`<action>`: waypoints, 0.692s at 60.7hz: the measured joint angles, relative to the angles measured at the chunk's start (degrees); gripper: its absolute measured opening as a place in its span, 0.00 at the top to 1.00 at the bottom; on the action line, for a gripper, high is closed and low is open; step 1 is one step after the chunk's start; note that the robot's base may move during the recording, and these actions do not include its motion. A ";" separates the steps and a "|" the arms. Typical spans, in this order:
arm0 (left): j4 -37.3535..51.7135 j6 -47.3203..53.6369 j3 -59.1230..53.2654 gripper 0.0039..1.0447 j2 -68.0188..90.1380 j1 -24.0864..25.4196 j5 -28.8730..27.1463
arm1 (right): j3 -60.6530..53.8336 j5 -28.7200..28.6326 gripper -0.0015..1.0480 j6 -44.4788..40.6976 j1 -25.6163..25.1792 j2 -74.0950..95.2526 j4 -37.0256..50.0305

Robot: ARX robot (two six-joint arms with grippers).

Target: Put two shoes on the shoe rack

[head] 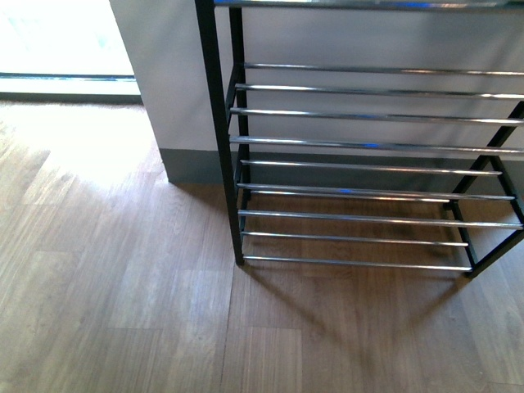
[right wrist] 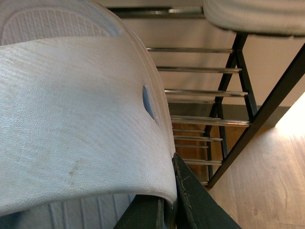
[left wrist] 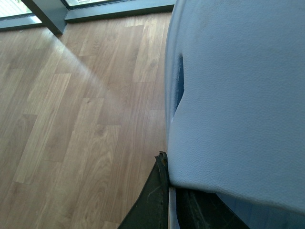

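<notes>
In the left wrist view one shoe [left wrist: 238, 95] fills about the right half of the picture with its smooth pale upper and a navy slit. My left gripper [left wrist: 167, 191] is shut on its edge above the wooden floor. In the right wrist view my right gripper [right wrist: 169, 205] is shut on the other shoe [right wrist: 71, 109], upper towards the camera. Just behind it stands the shoe rack [right wrist: 205, 93], and a white sole [right wrist: 252, 14] shows close to the rack. The front view shows the shoe rack [head: 360, 143] with bare chrome bars. Neither arm nor shoe appears there.
The rack stands against a grey wall [head: 180, 82] with a darker skirting. To its left is a bright floor-level window [head: 57, 41]. Wooden floor [head: 123, 286] spreads in front of and left of the rack. A dark window frame [left wrist: 47, 14] shows in the left wrist view.
</notes>
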 joint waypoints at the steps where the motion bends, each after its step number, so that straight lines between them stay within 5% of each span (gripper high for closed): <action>1: 0.00 -0.02 0.00 0.99 0.00 0.00 0.00 | 0.00 0.00 0.98 -0.02 0.00 0.00 0.00; 42: 0.00 0.00 0.02 0.99 0.00 0.00 -0.02 | -0.02 -0.15 0.98 -0.07 0.00 0.00 -0.09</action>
